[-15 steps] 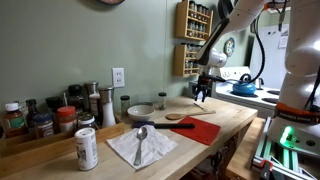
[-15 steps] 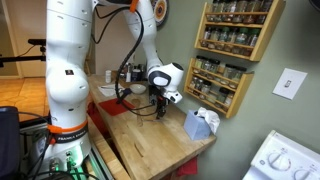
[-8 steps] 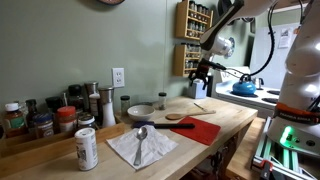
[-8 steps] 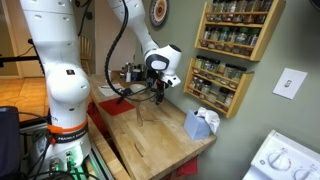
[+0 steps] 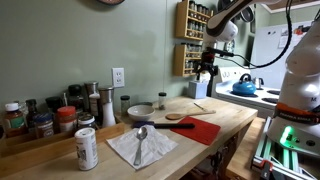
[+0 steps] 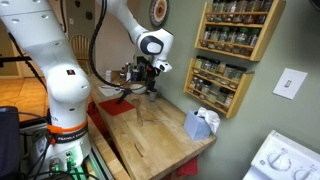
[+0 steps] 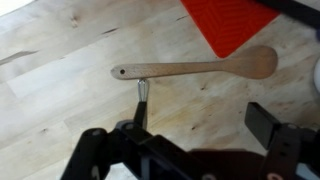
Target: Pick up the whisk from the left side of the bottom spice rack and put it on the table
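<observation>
Butcher-block table fills my wrist view, and the whisk lies flat on it. It is a slim dark stick with a pale metal end pointing up the picture. That end stops just short of the handle of a wooden spoon, which lies crosswise. I cannot tell whether the two touch. Beyond the spoon's bowl sits the corner of a red mat, apart from the whisk. The wood to the left of the whisk is bare.

My gripper hangs above the whisk with its fingers spread wide and nothing between them. In both exterior views the gripper is well clear of the tabletop, with open air under it. In an exterior view it hangs about level with the bottom spice rack, in front of it.

In an exterior view the rack is on the wall, and a blue tissue box stands near the table's corner beneath it. Past the table's end is a stove with a blue kettle.
</observation>
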